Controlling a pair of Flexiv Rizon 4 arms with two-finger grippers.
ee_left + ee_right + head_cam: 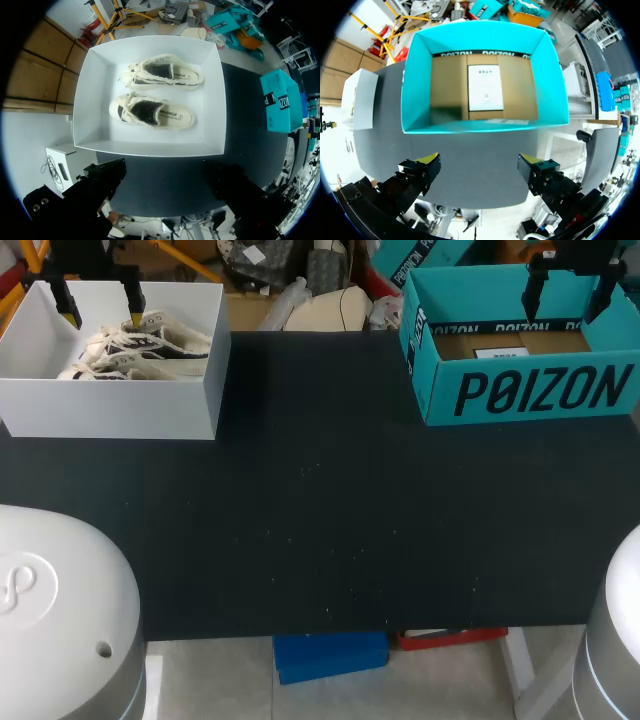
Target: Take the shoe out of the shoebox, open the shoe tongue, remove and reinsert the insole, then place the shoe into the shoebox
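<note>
Two shoes (152, 112) lie side by side in the white box (150, 148) at the desk's (320, 500) left rear, straight below the left jaws, which hang spread and empty; the right jaws, also spread, hang over the teal box (485, 124).

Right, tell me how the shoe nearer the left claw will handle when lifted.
The shoe looks like soft canvas with frayed edges, so its upper will probably flex under a pinch. Its loose laces may dangle and snag on the white box wall.
</note>
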